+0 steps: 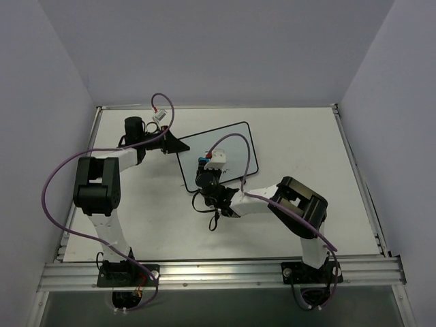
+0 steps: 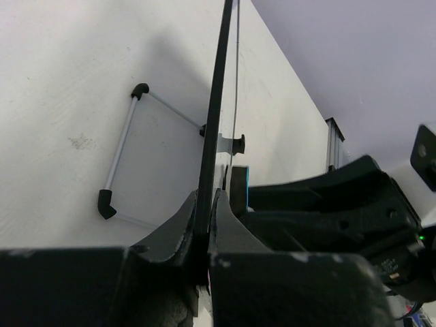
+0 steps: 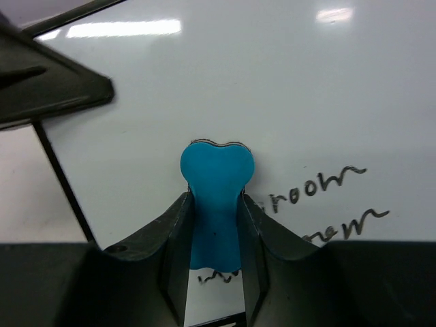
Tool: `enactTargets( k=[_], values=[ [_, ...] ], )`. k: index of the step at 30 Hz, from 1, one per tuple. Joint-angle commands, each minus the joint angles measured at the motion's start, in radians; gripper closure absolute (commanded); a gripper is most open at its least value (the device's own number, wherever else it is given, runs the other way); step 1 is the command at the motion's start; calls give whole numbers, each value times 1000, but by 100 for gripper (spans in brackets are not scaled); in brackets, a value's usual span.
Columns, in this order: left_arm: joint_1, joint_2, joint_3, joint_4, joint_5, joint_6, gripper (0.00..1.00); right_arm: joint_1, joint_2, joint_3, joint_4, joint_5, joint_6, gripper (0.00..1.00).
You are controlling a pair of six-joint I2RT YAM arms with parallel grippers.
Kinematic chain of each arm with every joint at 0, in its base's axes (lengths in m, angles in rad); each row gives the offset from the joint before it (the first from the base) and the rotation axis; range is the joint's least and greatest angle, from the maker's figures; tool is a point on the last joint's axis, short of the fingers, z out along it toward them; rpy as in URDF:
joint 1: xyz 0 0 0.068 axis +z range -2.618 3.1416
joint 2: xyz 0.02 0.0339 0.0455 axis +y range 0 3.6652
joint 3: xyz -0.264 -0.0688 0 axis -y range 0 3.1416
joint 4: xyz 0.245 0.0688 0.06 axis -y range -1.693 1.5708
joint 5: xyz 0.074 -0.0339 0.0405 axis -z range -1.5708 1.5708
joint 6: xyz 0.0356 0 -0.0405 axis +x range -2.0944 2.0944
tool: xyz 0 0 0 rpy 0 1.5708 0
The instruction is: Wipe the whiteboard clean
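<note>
The whiteboard stands tilted on the table behind the arms, a thin black frame round it. My left gripper is shut on its left edge; in the left wrist view the black frame runs edge-on between the closed jaws of that gripper. My right gripper is shut on a blue bone-shaped eraser, whose flat side faces the board. Black handwriting lies right of the eraser and more shows below it. From above, the right gripper is over the board's lower left part.
The board's wire stand with a black foot rests on the white table behind it. The left gripper's body sits close to the upper left of the eraser. Grey walls enclose the table; a rail runs along the near edge.
</note>
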Motion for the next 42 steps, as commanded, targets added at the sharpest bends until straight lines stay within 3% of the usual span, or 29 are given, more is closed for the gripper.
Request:
enactTargets(
  k=[1, 9, 13, 18, 24, 29, 35, 42],
  values=[
    [0, 23, -15, -48, -250, 184, 98, -90, -11, -68, -2, 73, 53, 100],
    [0, 24, -15, -48, -250, 184, 98, -226, -99, -226, 12, 44, 104, 100],
    [0, 23, -15, -48, -250, 182, 98, -262, -87, -187, 1, -51, 63, 100],
    [1, 24, -15, -50, -249, 184, 98, -193, -74, -121, 7, -116, 12, 100],
    [1, 26, -15, -48, -249, 182, 98, -29, -7, -3, -10, -97, 1, 100],
    [1, 24, -15, -50, -247, 184, 98, 37, 45, 49, 22, -80, 32, 100],
    [1, 26, -12, -48, -246, 184, 98, 47, 73, 59, -10, 30, 61, 100],
    [0, 26, -12, -50, -244, 184, 98, -41, 33, -81, -33, 101, 184, 100]
  ],
)
